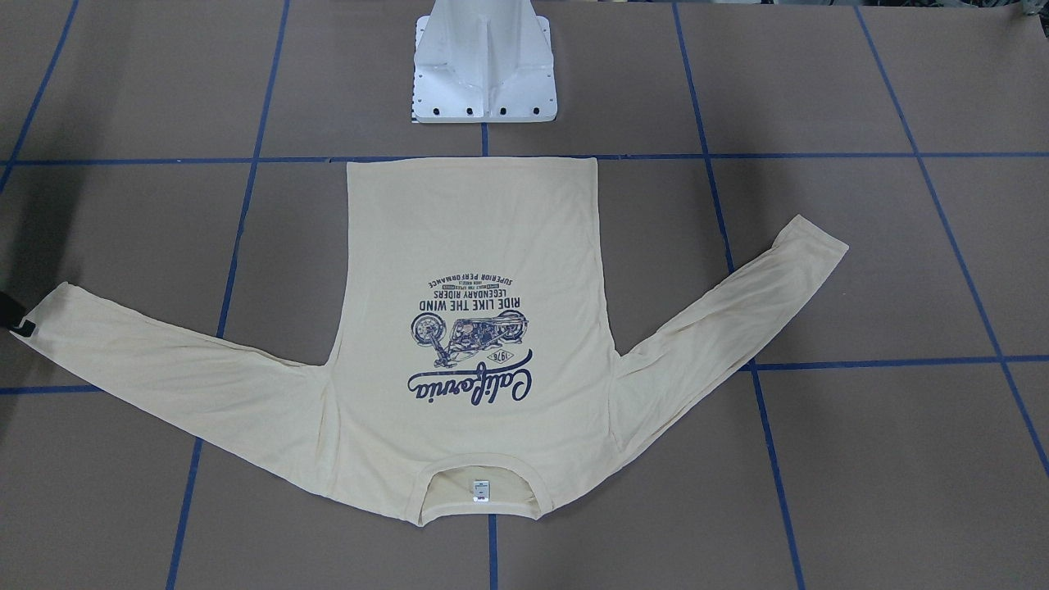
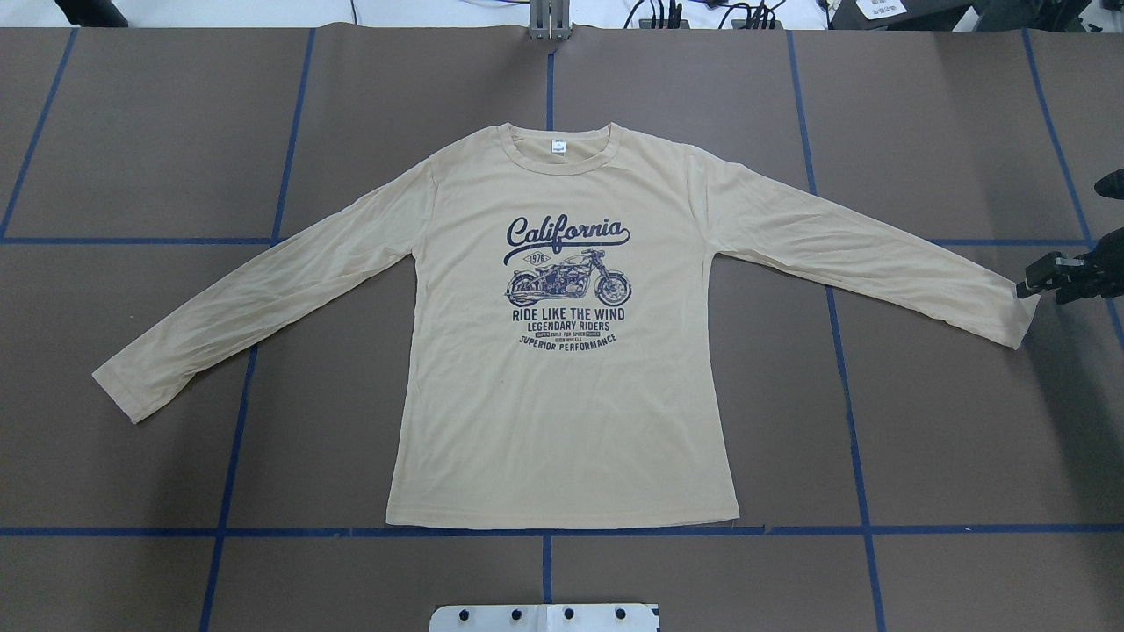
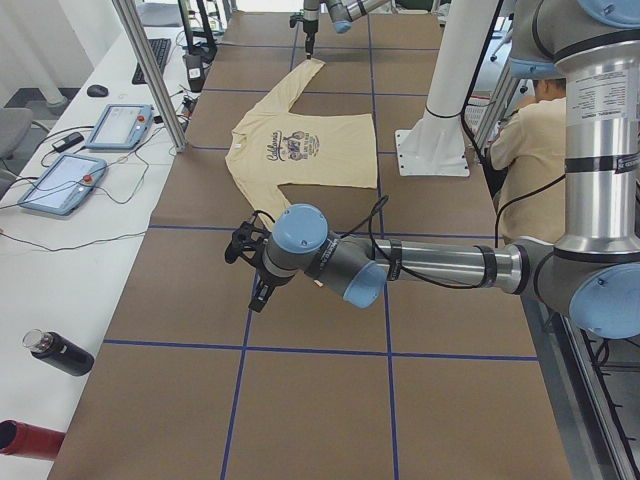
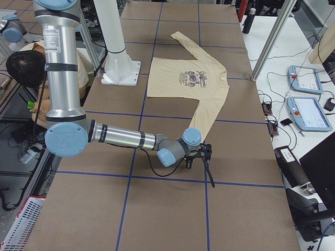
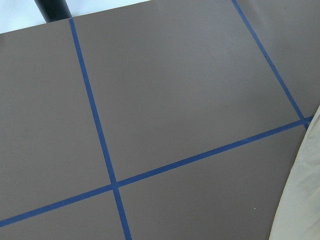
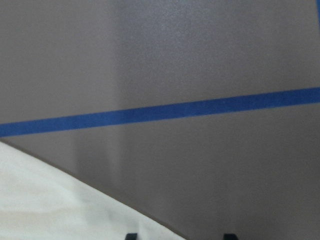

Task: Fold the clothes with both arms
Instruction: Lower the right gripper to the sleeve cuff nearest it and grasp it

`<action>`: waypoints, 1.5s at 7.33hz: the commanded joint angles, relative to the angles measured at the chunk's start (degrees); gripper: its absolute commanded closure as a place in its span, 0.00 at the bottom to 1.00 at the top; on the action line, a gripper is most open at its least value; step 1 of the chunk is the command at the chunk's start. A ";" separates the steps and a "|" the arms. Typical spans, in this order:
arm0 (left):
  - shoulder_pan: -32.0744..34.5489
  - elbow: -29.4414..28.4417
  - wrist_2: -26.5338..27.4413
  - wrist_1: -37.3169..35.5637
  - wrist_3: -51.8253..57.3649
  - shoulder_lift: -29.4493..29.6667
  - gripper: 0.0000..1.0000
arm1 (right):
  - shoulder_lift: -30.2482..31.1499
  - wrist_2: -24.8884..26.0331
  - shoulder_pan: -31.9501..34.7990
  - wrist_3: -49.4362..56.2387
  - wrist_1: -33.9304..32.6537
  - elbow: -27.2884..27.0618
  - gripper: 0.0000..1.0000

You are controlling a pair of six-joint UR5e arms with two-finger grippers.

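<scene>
The clothes are one cream-yellow long-sleeved T-shirt (image 2: 562, 386) lying flat and face up, navy "California" print showing, both sleeves spread out. My right gripper (image 2: 1029, 286) is at the cuff of the sleeve (image 2: 1010, 316) on that side. In the right wrist view its fingertips (image 6: 131, 236) stand apart over the table, open, with the cloth edge (image 6: 60, 200) beside them. My left gripper (image 3: 260, 290) points down past the other cuff (image 2: 123, 395). It shows only in the exterior left view, open and empty. The left wrist view catches a strip of cloth (image 5: 305, 200).
The white pedestal base (image 1: 483, 74) stands just behind the shirt's hem. Blue tape lines (image 2: 544, 530) grid the brown table. A side desk holds tablets (image 3: 120, 125) and a dark bottle (image 3: 58, 352). A person (image 3: 530, 130) sits behind the robot.
</scene>
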State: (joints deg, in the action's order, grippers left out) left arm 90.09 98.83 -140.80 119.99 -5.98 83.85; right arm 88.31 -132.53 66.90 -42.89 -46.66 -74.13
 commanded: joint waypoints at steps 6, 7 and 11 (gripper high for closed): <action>0.00 0.13 0.00 0.07 0.00 -0.09 0.00 | -0.42 -2.28 -0.02 -0.09 -0.97 -0.31 1.00; 0.00 0.22 0.00 0.07 0.00 0.00 0.00 | -0.68 -4.04 0.33 -0.17 -1.24 -1.80 1.00; 0.00 0.40 -0.09 0.07 0.09 0.00 0.00 | -2.69 -6.69 2.44 -0.35 -11.01 -11.00 1.00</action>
State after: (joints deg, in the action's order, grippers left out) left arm 90.09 99.19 -140.86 120.02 -5.96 83.84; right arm 87.39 -138.13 68.85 -43.23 -51.13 -81.10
